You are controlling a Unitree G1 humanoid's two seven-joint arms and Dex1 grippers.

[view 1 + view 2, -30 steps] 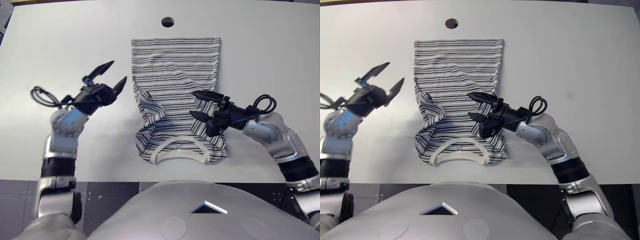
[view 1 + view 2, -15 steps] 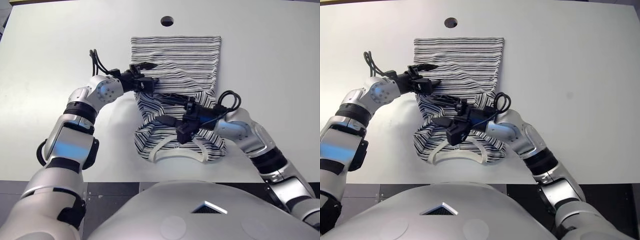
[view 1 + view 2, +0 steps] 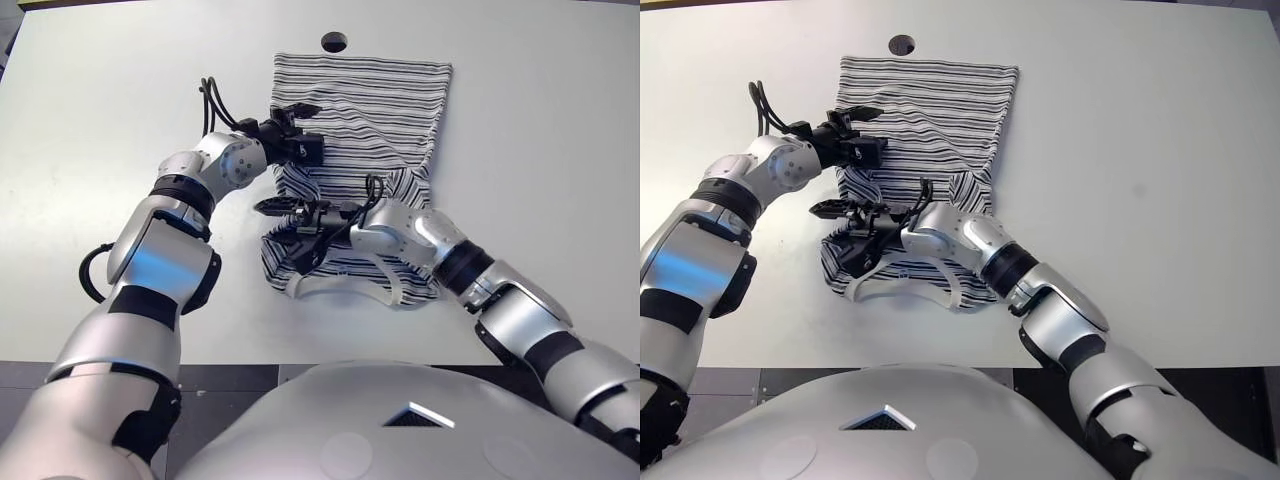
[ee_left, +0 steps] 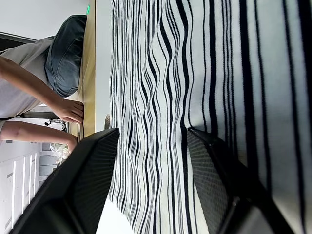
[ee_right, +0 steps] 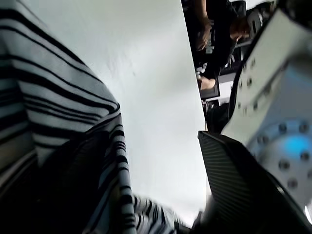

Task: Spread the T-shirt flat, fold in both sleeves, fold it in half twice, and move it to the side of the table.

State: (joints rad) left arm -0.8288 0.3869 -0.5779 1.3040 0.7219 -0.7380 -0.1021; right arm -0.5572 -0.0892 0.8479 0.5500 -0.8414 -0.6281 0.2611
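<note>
The black-and-white striped T-shirt [image 3: 370, 95] lies on the white table [image 3: 540, 120] with both sleeves folded in and its white collar [image 3: 340, 290] toward me. My left gripper [image 3: 312, 125] is open over the shirt's left edge, about halfway up. In the left wrist view its fingers [image 4: 92, 185] stand apart above the striped cloth [image 4: 161, 73]. My right arm reaches across the shirt. Its gripper [image 3: 275, 232] is open at the lower left edge by the folded sleeve, where the fabric is bunched. One finger [image 5: 234, 180] shows beside the shirt's edge [image 5: 48, 97].
A round dark hole [image 3: 335, 42] sits in the table just beyond the shirt's hem. Bare table surface stretches on the left [image 3: 90, 110] and on the right [image 3: 1160, 150]. The near table edge runs just below the collar.
Both arms have swung in to the shirt's left edge, the right one crossing over the shirt. The shirt has slid slightly away from me and its lower left part has bunched.
</note>
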